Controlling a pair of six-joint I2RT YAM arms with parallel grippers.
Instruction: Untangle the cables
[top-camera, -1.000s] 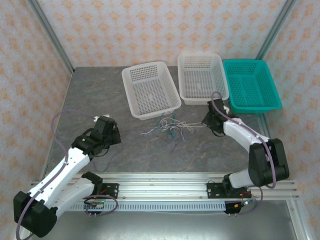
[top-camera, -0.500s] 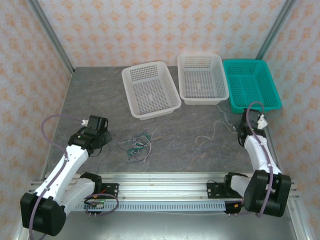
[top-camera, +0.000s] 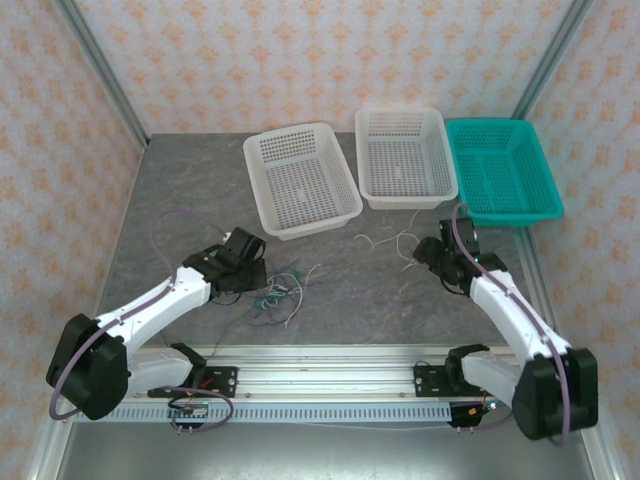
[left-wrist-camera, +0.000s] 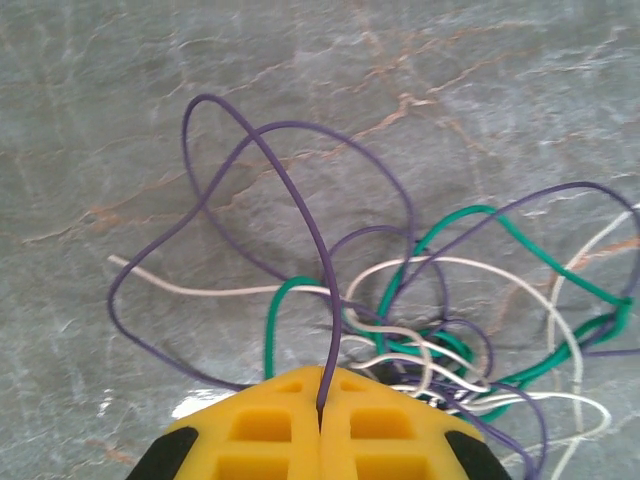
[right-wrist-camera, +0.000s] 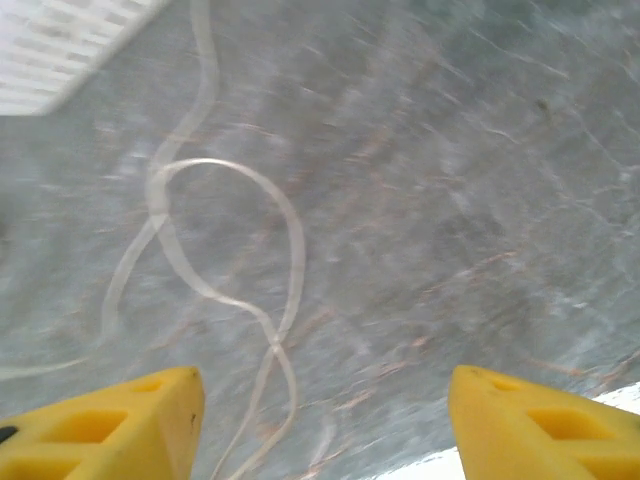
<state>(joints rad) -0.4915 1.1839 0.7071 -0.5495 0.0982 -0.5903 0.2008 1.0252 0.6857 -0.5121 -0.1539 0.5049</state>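
A tangle of purple, white and teal-green cables (top-camera: 275, 295) lies on the grey table left of centre. My left gripper (top-camera: 256, 275) sits at the tangle's left edge, shut on a purple cable (left-wrist-camera: 300, 200) that rises from between its yellow fingertips (left-wrist-camera: 260, 430). Teal-green (left-wrist-camera: 272, 335) and white (left-wrist-camera: 220, 293) strands loop just beyond the left gripper (left-wrist-camera: 322, 400). A separate white cable (top-camera: 398, 245) lies curled on the table, apart from the tangle. My right gripper (top-camera: 432, 256) hovers beside it. In the right wrist view the right gripper (right-wrist-camera: 320, 420) is open over that white cable (right-wrist-camera: 290, 240).
Three baskets stand along the back: a white one (top-camera: 262, 208), a second white one (top-camera: 362, 160) and a teal one (top-camera: 543, 175). The metal rail (top-camera: 320, 360) runs along the near edge.
My right gripper has opened and swung in from the far right; the white cable now lies loose. My left arm has moved right up against the tangle, still shut.
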